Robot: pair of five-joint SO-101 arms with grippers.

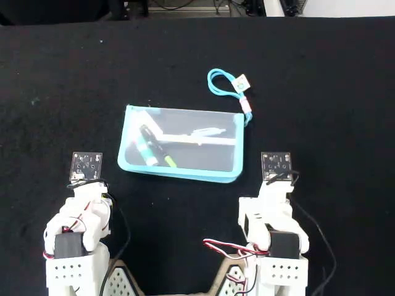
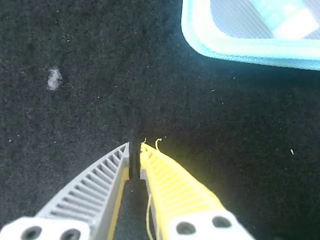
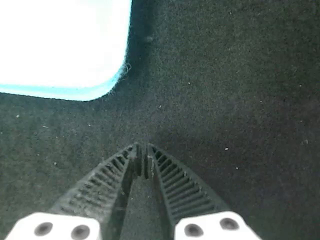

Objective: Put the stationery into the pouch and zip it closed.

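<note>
A light-blue clear-fronted pouch point(image 1: 182, 145) lies flat in the middle of the black table, with pens and a green-yellow marker point(image 1: 154, 150) inside. A blue wrist strap point(image 1: 225, 85) trails from its far right corner. My left gripper point(image 2: 136, 147) is shut and empty just above the cloth, a little short of the pouch's near left corner point(image 2: 200, 35). My right gripper point(image 3: 142, 148) is shut and empty too, close to the pouch's near right corner point(image 3: 107, 87). Both arms point(image 1: 86, 203) point(image 1: 274, 203) sit folded at the near edge.
Black cloth covers the whole table point(image 1: 321, 111). A small white fleck point(image 2: 53, 78) lies on the cloth to the side of the left gripper. Cables point(image 1: 225, 248) run between the arm bases at the near edge.
</note>
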